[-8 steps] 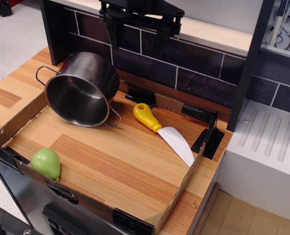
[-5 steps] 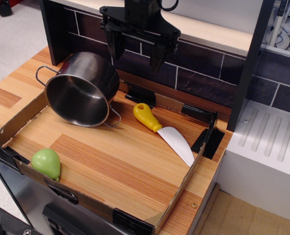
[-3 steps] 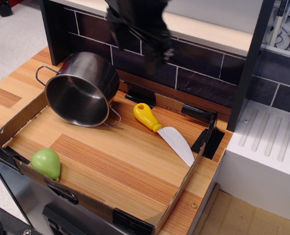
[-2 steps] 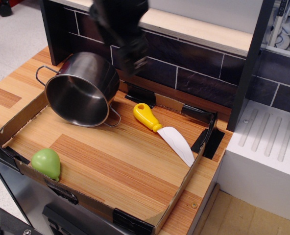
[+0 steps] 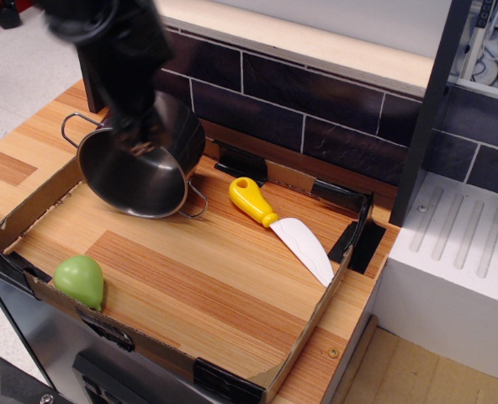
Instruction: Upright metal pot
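The metal pot (image 5: pixel 140 172) lies tipped on its side at the back left of the cardboard tray (image 5: pixel 308 324), its open mouth facing the front left. One wire handle (image 5: pixel 72 124) sticks out at the left, the other (image 5: pixel 197 202) at the lower right. My gripper (image 5: pixel 135 135) is a dark motion-blurred mass over the pot's upper rim, covering part of it. The blur hides its fingers, so I cannot tell whether it is open or shut.
A yellow-handled white knife (image 5: pixel 281 225) lies right of the pot. A green pear-shaped toy (image 5: pixel 79 280) sits at the tray's front left corner. A dark tiled back wall (image 5: pixel 316 93) stands behind, and a white ribbed drainer (image 5: pixel 459 244) is at the right.
The gripper has swept from above the back wall near the centre down and to the left, and now sits over the pot. The pot, knife and green toy have not moved.
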